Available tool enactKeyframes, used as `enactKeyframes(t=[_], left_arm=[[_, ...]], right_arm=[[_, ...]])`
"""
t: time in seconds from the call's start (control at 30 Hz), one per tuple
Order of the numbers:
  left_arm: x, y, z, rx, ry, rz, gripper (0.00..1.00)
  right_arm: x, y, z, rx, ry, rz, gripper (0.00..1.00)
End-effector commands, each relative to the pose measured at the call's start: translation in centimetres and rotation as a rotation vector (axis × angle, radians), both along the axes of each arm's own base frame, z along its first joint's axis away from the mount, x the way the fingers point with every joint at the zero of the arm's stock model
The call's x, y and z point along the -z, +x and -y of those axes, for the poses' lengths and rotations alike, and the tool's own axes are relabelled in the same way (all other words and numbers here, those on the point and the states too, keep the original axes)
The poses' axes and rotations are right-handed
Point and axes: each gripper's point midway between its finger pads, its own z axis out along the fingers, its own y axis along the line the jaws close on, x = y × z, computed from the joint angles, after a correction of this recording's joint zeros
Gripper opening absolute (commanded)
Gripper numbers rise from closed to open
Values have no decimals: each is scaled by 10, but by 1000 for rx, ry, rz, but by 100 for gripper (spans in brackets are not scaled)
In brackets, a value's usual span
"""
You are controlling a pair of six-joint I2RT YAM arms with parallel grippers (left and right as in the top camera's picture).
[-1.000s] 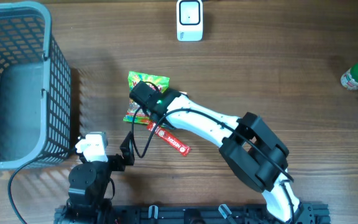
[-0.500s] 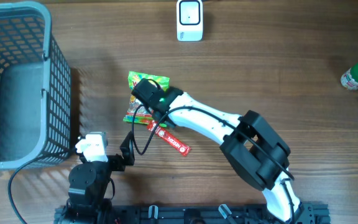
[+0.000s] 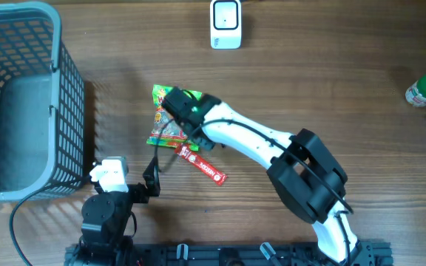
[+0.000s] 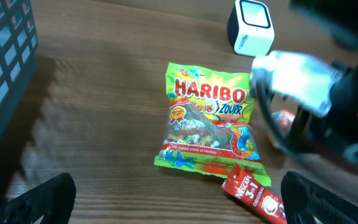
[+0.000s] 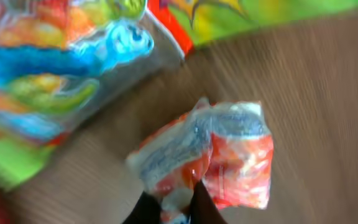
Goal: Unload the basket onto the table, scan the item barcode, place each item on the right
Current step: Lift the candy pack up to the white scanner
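Orange-and-white sachet (image 5: 229, 155): the item to be scanned, a small crinkled packet. It is pinched at one corner, and the blur hides whether it has left the wood.
Right gripper (image 5: 176, 202): clenched on the sachet, its dark fingertips meeting on the film at the packet's lower edge.
Reason for that hold: a corner pinch probably leaves both flat faces free to turn toward a reader. No barcode shows on the face in sight.
Where the sachet is: just beside the right edge of the Haribo bag (image 4: 207, 121). From overhead the wrist covers it completely.
Neighbours: the bag lies flat, label up. A red Nescafé stick (image 4: 253, 196) touches its near corner, so the grip had to single out the small packet among close clutter.
Scanner (image 3: 225, 24): a white box at the far edge of the table, well apart from the sachet.
Sachet relative to scanner: nearer the robot and a little to its left, with bare wood between them. The carry looks to go outward and slightly right.
Left gripper (image 4: 178, 180): spread wide, grasping nothing, parked low by the base and likely just keeping clear.
Basket (image 3: 58, 89): grey mesh at the left edge, well apart.
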Motion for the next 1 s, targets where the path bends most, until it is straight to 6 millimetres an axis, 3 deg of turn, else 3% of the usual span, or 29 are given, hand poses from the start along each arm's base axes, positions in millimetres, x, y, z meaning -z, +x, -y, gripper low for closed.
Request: enactKeyframes(t=[0.0, 0.07, 0.17, 0.27, 0.37, 0.47, 0.5, 0.53, 0.6, 0.97], left_arm=[[3, 0, -1, -6, -4, -4, 100], [3, 0, -1, -6, -4, -4, 100], [3, 0, -1, -6, -4, -4, 100], [3, 0, -1, -6, -4, -4, 100], [3, 0, -1, -6, -4, -4, 100], [3, 0, -1, -6, -4, -4, 100], [3, 0, -1, -6, -4, -4, 100], [3, 0, -1, -6, -4, -4, 100], [3, 0, -1, -6, -4, -4, 100], [3, 0, -1, -6, -3, -4, 100]], right_arm=[[-70, 9, -24, 297, 288, -13, 4], [-89, 7, -20, 474, 392, -65, 4], [-97, -4, -11, 773, 489, -195, 4], [-97, -32, 3, 1181, 470, -411, 4], [-110, -54, 4, 1367, 460, -655, 4], [-133, -66, -6, 1405, 512, -913, 7], [-140, -63, -7, 1363, 559, -970, 16], [-141, -61, -6, 1357, 568, -976, 16], [-142, -59, -2, 1342, 576, -979, 4], [-155, -70, -7, 1355, 578, -1093, 4]])
